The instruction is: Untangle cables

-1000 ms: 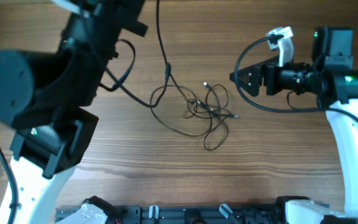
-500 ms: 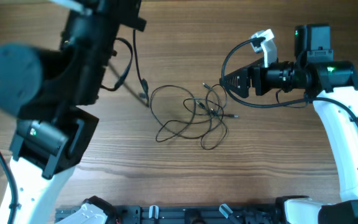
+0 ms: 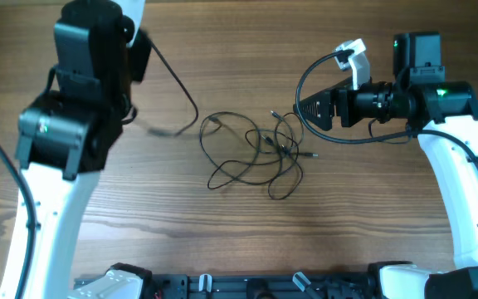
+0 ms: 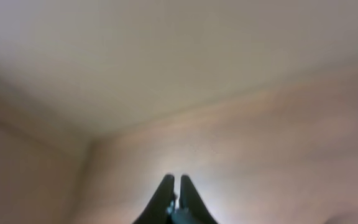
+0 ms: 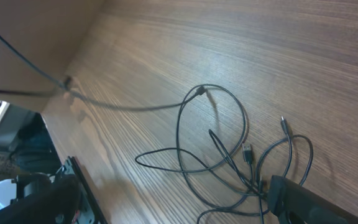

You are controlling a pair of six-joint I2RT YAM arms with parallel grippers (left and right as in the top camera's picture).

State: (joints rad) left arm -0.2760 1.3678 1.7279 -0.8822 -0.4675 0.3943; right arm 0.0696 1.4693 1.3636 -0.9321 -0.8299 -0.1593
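The cables point(image 3: 256, 154) are thin black wires lying in loose tangled loops on the wooden table at the centre. They also show in the right wrist view point(image 5: 229, 155), with small plug ends among the loops. My right gripper point(image 3: 301, 108) points left at the upper right edge of the tangle. In its own view it point(image 5: 173, 186) looks open, with one dark finger showing over the loops at the lower right. My left gripper point(image 4: 174, 179) is shut on a thin black wire, raised and facing a blurred wall. In the overhead view it is hidden by the left arm.
The left arm point(image 3: 81, 91) hangs over the table's upper left, and the thin black wire in its gripper loops toward the tangle. A black rail point(image 3: 247, 286) runs along the table's front edge. The right arm point(image 3: 463, 183) stands at the right side.
The wire that was stretched up to the far edge now hangs from my left gripper toward the table. The left arm swung back from the far edge and down. The right gripper moved left toward the tangle.
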